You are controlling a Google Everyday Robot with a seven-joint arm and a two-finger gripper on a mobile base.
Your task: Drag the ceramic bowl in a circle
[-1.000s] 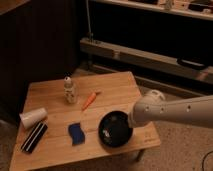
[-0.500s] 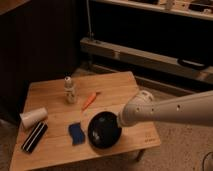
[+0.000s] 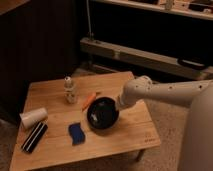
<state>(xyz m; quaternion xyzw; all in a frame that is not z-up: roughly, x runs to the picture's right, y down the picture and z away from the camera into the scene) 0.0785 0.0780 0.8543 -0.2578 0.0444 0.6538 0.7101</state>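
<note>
Camera view: wooden counter (image 3: 131, 136), dim room. Ceramic bowl (image 3: 102, 115) sits near the counter's middle, black and glossy. Gripper (image 3: 119, 104) is at the bowl's right rim, with the arm reaching in from the right. Whether it is clamped on the rim, I cannot tell. Orange stick (image 3: 89, 100) lies just beside the bowl's upper-left edge. Blue sponge (image 3: 76, 133) lies lower left, apart. White paper cup (image 3: 33, 118) lies on its side near the left edge.

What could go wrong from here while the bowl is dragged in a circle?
1. The ceramic bowl lies right beside the orange object; a leftward sweep would likely push it toward the small bottle, which may topple.
2. The blue sponge sits near the bowl's lower left, so a wide circle could shove it.
3. The gripper is at the bowl's right rim; it might slip off the glossy edge.
</note>
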